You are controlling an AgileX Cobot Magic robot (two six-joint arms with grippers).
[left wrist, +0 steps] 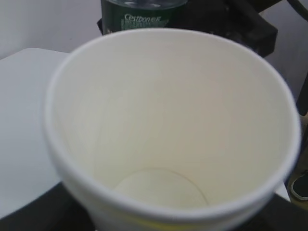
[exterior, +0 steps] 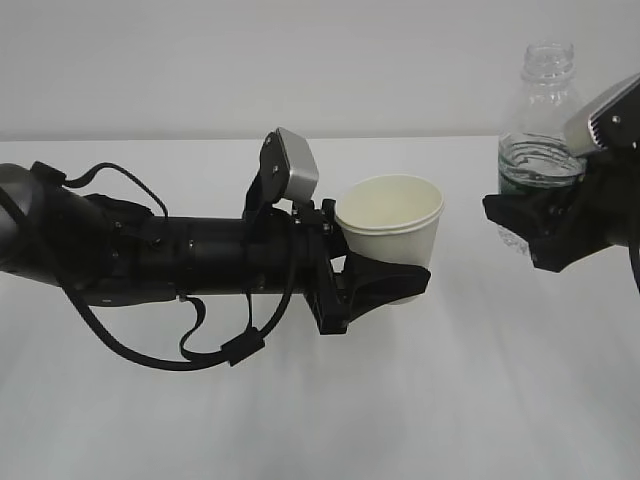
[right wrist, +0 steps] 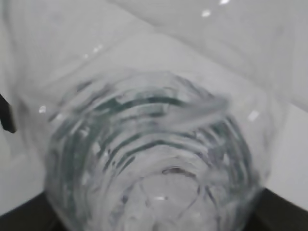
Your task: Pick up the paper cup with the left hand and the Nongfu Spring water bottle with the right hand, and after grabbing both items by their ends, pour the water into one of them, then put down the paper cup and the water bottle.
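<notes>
The left pincer [exterior: 385,285] grips the paper cup [exterior: 392,232] near its base and holds it upright above the desk [exterior: 320,400], mouth upward. The cup interior appears dry in the left wrist view. To the right of the cup, well apart, the right pincer [exterior: 535,225] clamps the water bottle [exterior: 540,120] around its green-labelled body. The bottle stands upright, uncapped, neck above the cup rim. Water [exterior: 535,165] is visible inside the bottle.

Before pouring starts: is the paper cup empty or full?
Empty: the left wrist view shows the paper cup's dry, bare bottom.
</notes>
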